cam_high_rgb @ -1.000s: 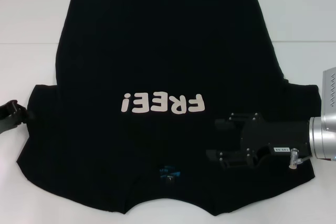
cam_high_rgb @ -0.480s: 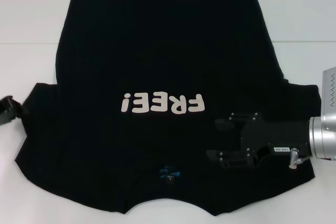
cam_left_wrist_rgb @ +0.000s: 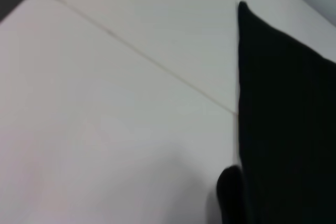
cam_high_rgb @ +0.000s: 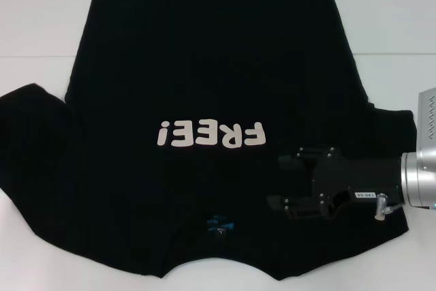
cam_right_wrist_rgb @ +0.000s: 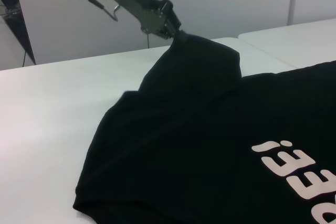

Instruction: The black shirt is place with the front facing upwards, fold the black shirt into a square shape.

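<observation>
The black shirt (cam_high_rgb: 204, 66) lies flat and front up on the white table, with its cream "FREE!" lettering (cam_high_rgb: 210, 134) and blue neck label (cam_high_rgb: 221, 224) towards me. Its left sleeve (cam_high_rgb: 30, 117) is stretched out to the picture's left edge. In the right wrist view, my left gripper (cam_right_wrist_rgb: 176, 32) is shut on that sleeve's tip and holds it slightly raised. The head view does not show this gripper. My right gripper (cam_high_rgb: 283, 182) hovers open over the shirt's right shoulder area, next to the collar.
The white table (cam_high_rgb: 41, 18) has a seam (cam_high_rgb: 388, 54) running across it behind the shirt. A grey part of my right arm sits at the right edge. Bare tabletop surrounds the shirt on the left and right.
My left gripper has moved left out of the head view, drawing the left sleeve outward so it now spreads to the picture's edge. The right gripper has stayed put.
</observation>
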You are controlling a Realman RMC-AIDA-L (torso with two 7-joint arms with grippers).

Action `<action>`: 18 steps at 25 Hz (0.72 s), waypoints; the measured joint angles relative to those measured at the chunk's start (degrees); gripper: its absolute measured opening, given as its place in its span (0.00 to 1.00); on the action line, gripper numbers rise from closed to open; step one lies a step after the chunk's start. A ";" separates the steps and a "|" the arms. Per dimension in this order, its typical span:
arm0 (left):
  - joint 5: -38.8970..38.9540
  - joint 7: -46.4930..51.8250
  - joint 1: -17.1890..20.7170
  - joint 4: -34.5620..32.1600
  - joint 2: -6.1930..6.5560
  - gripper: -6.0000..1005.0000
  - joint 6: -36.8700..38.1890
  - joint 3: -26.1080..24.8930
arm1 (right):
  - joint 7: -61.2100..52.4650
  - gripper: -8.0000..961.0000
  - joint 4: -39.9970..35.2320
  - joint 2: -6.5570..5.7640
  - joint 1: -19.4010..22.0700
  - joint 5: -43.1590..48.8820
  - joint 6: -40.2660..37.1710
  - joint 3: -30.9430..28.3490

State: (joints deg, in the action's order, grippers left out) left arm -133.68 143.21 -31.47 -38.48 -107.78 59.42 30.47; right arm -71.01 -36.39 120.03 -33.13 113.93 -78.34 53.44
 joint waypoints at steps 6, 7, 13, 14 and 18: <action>0.00 0.34 -0.82 -1.12 0.16 0.02 0.35 0.27 | 0.00 0.87 0.00 0.04 0.00 0.00 -0.22 0.00; 0.00 0.40 -0.94 -1.14 0.18 0.02 0.45 0.28 | 0.00 0.87 0.00 0.04 0.00 0.00 -0.25 0.00; 0.00 2.29 -2.14 -1.24 0.21 0.02 3.25 0.36 | 0.00 0.87 0.05 0.02 0.00 0.00 -0.44 0.00; 0.03 3.17 -2.49 -1.25 0.21 0.02 4.31 0.39 | 0.00 0.87 0.06 0.02 0.00 0.01 -0.44 0.00; 0.57 4.82 -4.13 -1.26 -0.29 0.02 7.94 0.19 | 0.00 0.87 0.09 0.08 -0.01 0.03 -0.44 0.03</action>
State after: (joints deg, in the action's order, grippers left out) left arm -133.10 148.03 -35.60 -39.74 -108.06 67.35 30.65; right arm -71.01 -36.30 120.11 -33.14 113.96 -78.79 53.47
